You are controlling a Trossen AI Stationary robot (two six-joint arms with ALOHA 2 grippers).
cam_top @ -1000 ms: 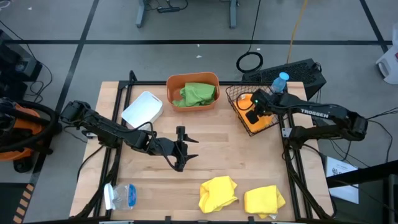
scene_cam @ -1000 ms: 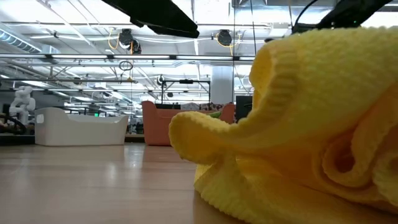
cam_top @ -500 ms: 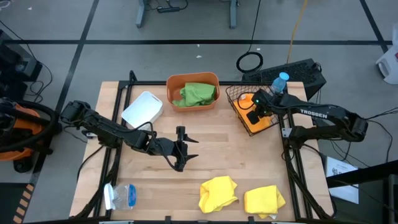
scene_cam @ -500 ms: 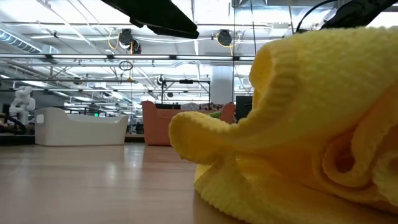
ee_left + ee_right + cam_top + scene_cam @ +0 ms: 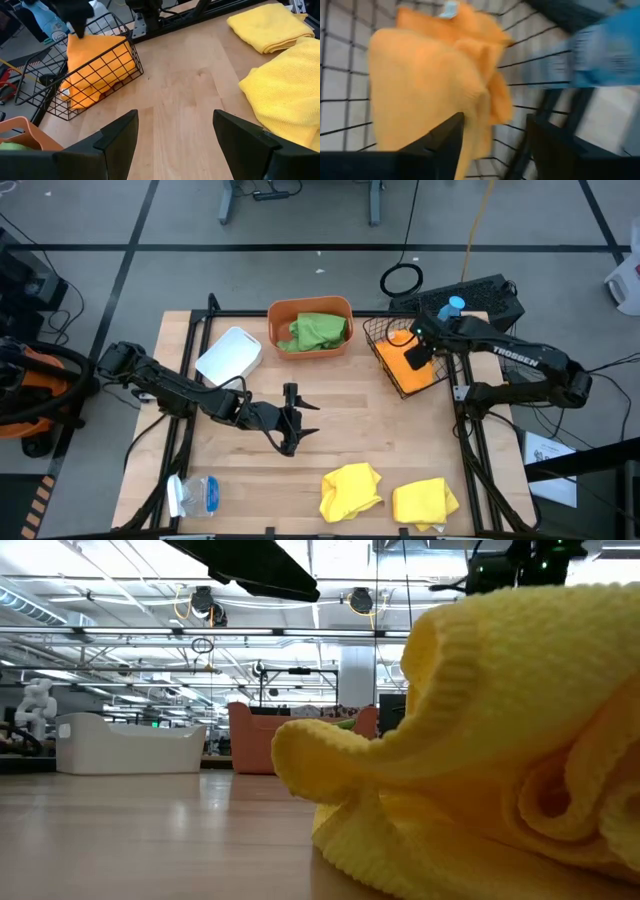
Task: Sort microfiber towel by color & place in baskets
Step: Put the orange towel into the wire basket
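Note:
An orange towel lies in the black wire-mesh basket at the far right. My right gripper hangs open just above it, its fingers apart over the cloth. A green towel fills the orange tub. The white tub stands at the far left. Two yellow towels rest on the table near its front edge. My left gripper waits open over mid-table, with nothing between its fingers.
A clear bottle with a blue cap stands just beyond the mesh basket. A clear plastic item lies at the near left corner. Bare wood stretches between the tubs and the yellow towels.
My right gripper has risen out of the mesh basket and gone a little toward the far edge. The orange towel has stayed in the basket, more of it uncovered than before.

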